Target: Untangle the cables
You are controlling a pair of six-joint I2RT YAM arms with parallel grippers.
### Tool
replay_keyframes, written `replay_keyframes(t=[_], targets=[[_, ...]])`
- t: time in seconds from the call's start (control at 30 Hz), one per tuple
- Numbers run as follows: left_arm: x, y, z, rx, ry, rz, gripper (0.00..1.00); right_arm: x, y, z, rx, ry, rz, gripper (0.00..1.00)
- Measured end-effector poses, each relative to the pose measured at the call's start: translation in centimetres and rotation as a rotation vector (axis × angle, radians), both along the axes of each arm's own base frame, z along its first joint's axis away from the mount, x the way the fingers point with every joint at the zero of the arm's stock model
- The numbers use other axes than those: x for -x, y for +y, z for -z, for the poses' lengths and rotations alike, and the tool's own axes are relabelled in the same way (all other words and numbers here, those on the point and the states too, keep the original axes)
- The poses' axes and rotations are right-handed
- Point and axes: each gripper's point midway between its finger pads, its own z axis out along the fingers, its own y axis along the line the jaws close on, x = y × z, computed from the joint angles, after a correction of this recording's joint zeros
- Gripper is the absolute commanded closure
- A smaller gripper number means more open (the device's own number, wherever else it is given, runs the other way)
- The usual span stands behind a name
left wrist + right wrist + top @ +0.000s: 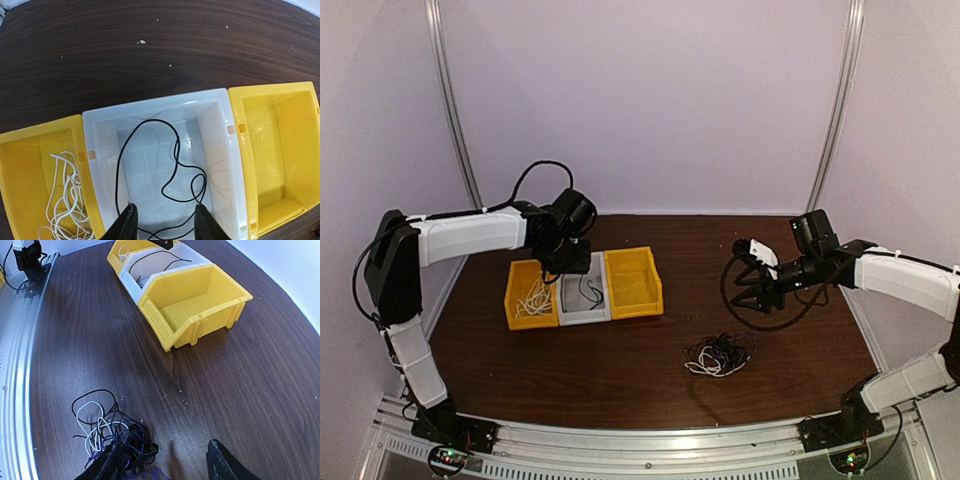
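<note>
Cables [720, 355] lie in a loose knot of white and dark strands on the table [800, 350], right of centre and toward its near edge. Three bins stand in a row toward the far left corner: left yellow bin [520, 300], white bin [582, 302], right yellow bin [635, 282]. The left gripper [565, 265] hangs over the white bin. The right gripper [748, 290] hovers toward the right edge, beyond the knot, jaws spread wide and holding nothing.

From the left wrist, the left gripper [165, 225] shows its fingers [127, 225] apart over the white bin [100, 150]. A black cord [172, 165] loops across the bin floor and passes between the fingers; it seems free of them, though the frame edge cuts this off. A white cord [65, 200] lies bunched in the left yellow bin [30, 165]. The right yellow bin [280, 150] adjoins the white one.

From the right wrist, the right gripper [167, 465] stands open. The cables [115, 435], white, black and blue, sit under one of its fingers [112, 462]. The right yellow bin [195, 305] stands well apart.
</note>
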Motion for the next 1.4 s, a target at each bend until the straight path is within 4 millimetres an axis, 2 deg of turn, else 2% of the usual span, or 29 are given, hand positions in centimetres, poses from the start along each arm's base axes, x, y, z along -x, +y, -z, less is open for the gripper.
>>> replay_keyframes(t=[0.13, 0.2, 0.3, 0.37, 0.47, 0.5, 0.6, 0.67, 0.77, 0.9, 1.07, 1.17, 1.4], targets=[[-0.1, -0.3, 0.3, -0.001, 0.003, 0.018, 0.67, 0.0, 0.0, 0.0, 0.001, -0.002, -0.002, 0.44], [-0.1, -0.6, 0.5, -0.002, 0.000, 0.039, 0.67, 0.0, 0.0, 0.0, 0.004, -0.010, -0.008, 0.47], [0.4, -2.1, 0.0, -0.013, -0.052, 0.137, 0.63, 0.3, -0.1, 0.2, 0.020, -0.010, -0.025, 0.52], [1.7, -4.4, -1.1, -0.022, -0.113, 0.256, 0.61, 0.6, -0.2, 0.3, 0.035, -0.008, -0.047, 0.56], [5.2, -9.9, -4.1, 0.030, -0.231, 0.469, 0.61, 1.0, -0.1, -0.1, 0.049, -0.011, -0.082, 0.58], [7.0, -12.4, -5.3, 0.086, -0.268, 0.553, 0.62, 1.2, 0.0, -0.2, 0.052, -0.014, -0.093, 0.58], [10.1, -16.2, -6.4, 0.225, -0.292, 0.685, 0.63, 2.1, 0.6, -0.3, 0.060, -0.024, -0.127, 0.56], [11.0, -17.5, -5.4, 0.282, -0.267, 0.727, 0.63, 3.0, 1.3, -0.5, 0.070, -0.048, -0.157, 0.55], [11.8, -18.8, -2.8, 0.308, -0.204, 0.756, 0.62, 4.6, 2.2, 0.2, 0.106, -0.077, -0.197, 0.55], [14.6, -20.5, 1.6, 0.329, -0.093, 0.804, 0.62, 6.2, 2.9, 2.7, 0.160, -0.041, -0.240, 0.55], [17.4, -22.0, 3.5, 0.392, -0.026, 0.854, 0.61, 7.1, 3.3, 6.1, 0.229, 0.026, -0.269, 0.56], [17.3, -22.9, 3.9, 0.411, -0.030, 0.869, 0.62, 7.4, 3.0, 7.1, 0.251, 0.039, -0.269, 0.56], [15.8, -25.7, 6.5, 0.360, -0.028, 0.916, 0.68, 7.9, 1.6, 9.2, 0.317, 0.047, -0.258, 0.58]])
